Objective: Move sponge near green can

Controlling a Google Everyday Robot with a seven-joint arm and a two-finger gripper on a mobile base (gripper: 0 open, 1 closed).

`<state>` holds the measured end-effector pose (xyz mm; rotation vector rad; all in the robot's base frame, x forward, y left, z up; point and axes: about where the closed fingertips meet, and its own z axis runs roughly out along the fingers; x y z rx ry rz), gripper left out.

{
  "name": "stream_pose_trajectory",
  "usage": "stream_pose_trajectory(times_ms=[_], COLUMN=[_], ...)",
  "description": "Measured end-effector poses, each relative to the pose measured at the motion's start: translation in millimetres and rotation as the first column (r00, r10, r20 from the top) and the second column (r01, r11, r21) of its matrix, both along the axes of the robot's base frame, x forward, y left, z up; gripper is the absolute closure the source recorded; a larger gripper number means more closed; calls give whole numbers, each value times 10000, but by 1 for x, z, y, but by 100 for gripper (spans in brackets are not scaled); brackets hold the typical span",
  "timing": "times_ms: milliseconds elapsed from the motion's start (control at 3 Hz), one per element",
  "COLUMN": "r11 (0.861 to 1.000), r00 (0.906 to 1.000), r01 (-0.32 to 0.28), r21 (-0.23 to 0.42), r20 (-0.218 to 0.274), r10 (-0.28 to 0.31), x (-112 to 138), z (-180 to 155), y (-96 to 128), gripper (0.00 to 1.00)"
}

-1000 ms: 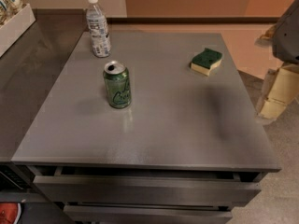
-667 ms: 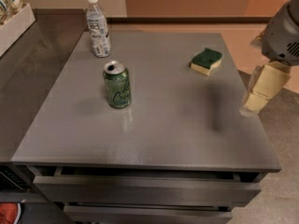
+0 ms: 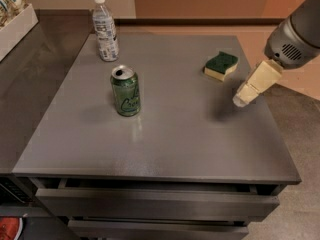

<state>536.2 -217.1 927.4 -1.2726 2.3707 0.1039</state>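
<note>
The sponge [image 3: 221,65], dark green on top over pale yellow foam, lies on the grey table [image 3: 170,129] at the far right. The green can [image 3: 125,90] stands upright left of the middle, its silver top open. My gripper [image 3: 243,98] hangs over the table's right side, in front of and slightly right of the sponge, not touching it. It holds nothing that I can see. The can is well to the left of both.
A clear plastic bottle [image 3: 104,29] with a white cap stands at the table's back left. A white bin [image 3: 15,26] with packets sits on the dark counter at the left. Drawers [image 3: 155,204] run below the table's front edge.
My arm has swung in from the right edge, and the gripper now hangs over the table's right side, closer to the sponge. The sponge, can and bottle have not moved.
</note>
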Motion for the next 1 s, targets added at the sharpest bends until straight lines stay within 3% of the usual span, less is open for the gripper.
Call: stream_pose_trajectory(times_ms=[667, 1000], r11=[9839, 9674], r00=[9898, 9777], r01=[1228, 1798], r21=[1297, 1781], r20=[558, 757], r10=[-1309, -1957], x=[59, 85], z=[-24, -37], y=[-10, -13], gripper=[0, 0])
